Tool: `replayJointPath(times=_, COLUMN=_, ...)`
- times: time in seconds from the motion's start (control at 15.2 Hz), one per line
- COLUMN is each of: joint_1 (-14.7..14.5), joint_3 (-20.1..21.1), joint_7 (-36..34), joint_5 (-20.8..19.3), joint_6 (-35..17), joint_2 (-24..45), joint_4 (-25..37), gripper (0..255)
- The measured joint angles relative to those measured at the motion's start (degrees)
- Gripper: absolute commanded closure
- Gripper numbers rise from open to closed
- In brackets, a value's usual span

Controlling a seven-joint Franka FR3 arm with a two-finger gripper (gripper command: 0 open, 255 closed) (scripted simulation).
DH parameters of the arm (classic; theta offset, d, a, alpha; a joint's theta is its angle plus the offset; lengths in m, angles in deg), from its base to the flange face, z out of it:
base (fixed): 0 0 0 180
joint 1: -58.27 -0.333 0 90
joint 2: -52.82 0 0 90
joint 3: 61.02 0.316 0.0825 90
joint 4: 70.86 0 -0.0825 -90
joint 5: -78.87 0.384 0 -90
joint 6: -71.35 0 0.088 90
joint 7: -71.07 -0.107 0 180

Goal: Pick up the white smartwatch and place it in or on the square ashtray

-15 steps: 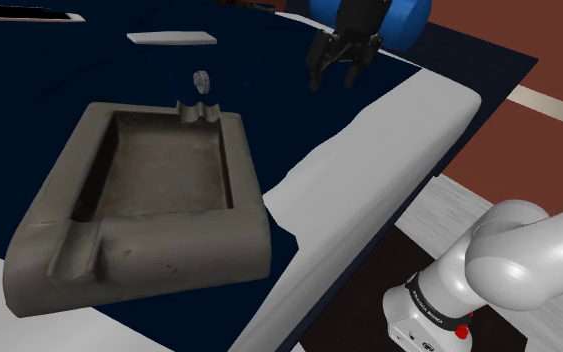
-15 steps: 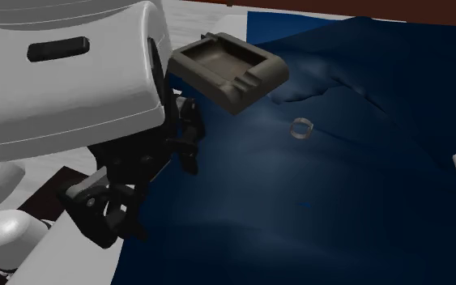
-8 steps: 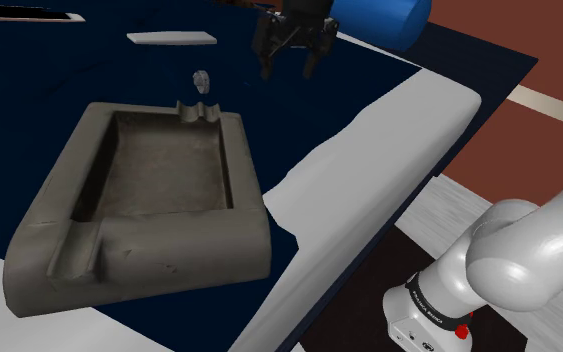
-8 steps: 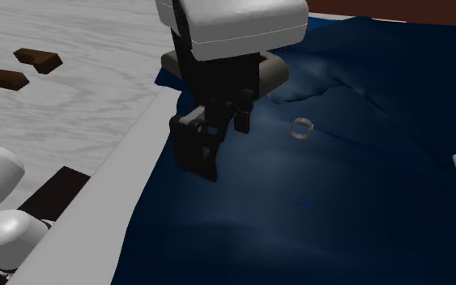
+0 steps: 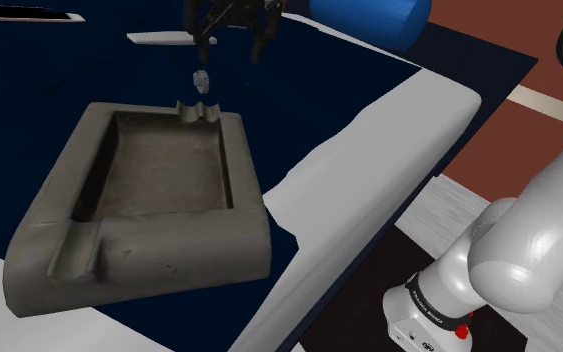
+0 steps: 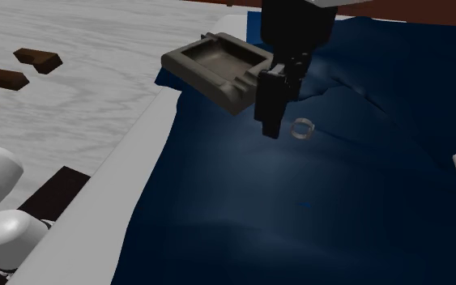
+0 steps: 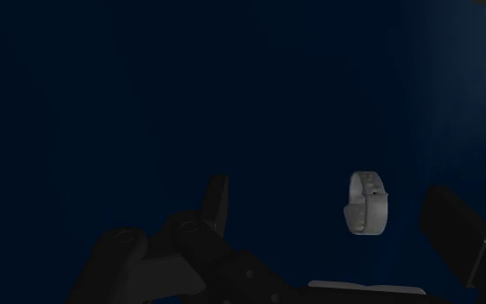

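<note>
- The ashtray (image 5: 139, 245) lies on the shoulder view's left, on the blue cloth (image 5: 299, 100). Its rim is raised, so I think the carry needs some height.
- A flat white piece (image 5: 169, 38) lies near, beyond the gripper; better to keep off it.
- The watch (image 5: 201, 81) stands on its edge just beyond the ashtray's far rim, apart from it.
- The gripper (image 5: 231, 38) hangs above the watch, fingers (image 7: 217, 203) wide apart and holding nothing. It should centre, descend straight, then close across the band.
- To the right the cloth is bare.
</note>
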Motion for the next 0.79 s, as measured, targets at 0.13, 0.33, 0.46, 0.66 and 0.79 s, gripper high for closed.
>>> replayJointPath(times=0.13, joint_1=-1.7, joint_3=1.2, joint_7=-2.6, joint_5=-1.9, joint_6=1.5, joint_2=5.2, joint_4=6.3, gripper=0)
replayJointPath(times=0.33, joint_1=-2.1, joint_3=1.4, joint_7=-3.5, joint_5=-2.3, joint_6=0.1, joint_2=6.5, joint_4=6.0, gripper=0)
replayJointPath(times=0.46, joint_1=-2.0, joint_3=1.3, joint_7=-3.5, joint_5=-2.3, joint_6=-1.4, joint_2=6.4, joint_4=4.4, gripper=0)
replayJointPath(times=0.66, joint_1=-1.9, joint_3=1.3, joint_7=-3.6, joint_5=-2.2, joint_6=-3.5, joint_2=6.2, joint_4=2.1, gripper=0)
replayJointPath(times=0.79, joint_1=-1.9, joint_3=1.3, joint_7=-3.6, joint_5=-2.2, joint_6=-4.0, joint_2=6.1, joint_4=1.6, gripper=0)
